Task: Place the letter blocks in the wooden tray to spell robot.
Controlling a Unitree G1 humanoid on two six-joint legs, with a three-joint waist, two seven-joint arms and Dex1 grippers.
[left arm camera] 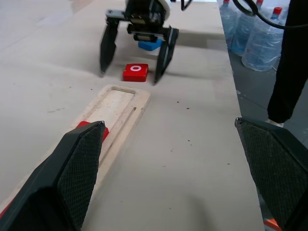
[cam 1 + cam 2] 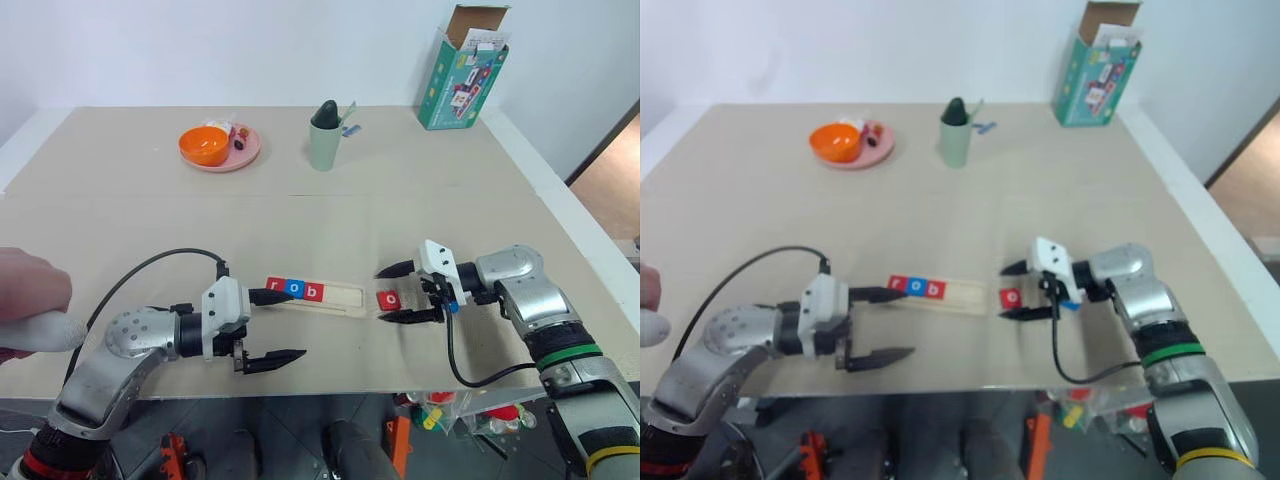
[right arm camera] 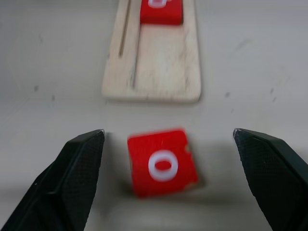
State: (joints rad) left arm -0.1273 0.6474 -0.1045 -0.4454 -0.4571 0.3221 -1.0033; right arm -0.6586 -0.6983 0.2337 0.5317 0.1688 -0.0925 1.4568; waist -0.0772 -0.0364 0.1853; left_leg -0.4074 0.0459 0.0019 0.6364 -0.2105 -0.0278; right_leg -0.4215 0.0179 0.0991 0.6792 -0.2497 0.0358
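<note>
The wooden tray [image 2: 335,296] lies near the table's front edge. Its left part holds three letter blocks: red r [image 2: 276,285], blue o [image 2: 294,288] and red b [image 2: 313,292]. A loose red o block [image 2: 389,298] lies flat on the table just past the tray's right end. My right gripper [image 2: 398,294] is open, one finger on each side of that block without gripping it. A blue piece [image 1: 150,44] sits under the right gripper, its letter hidden. My left gripper [image 2: 278,327] stands open at the tray's left end, with one fingertip [image 2: 272,296] by the r block.
A person's hand [image 2: 30,300] rests at the table's left edge, behind my left arm. At the back stand a pink plate [image 2: 245,152] with an orange bowl, a green cup [image 2: 325,137] and a teal box [image 2: 462,70]. The table's front edge is close.
</note>
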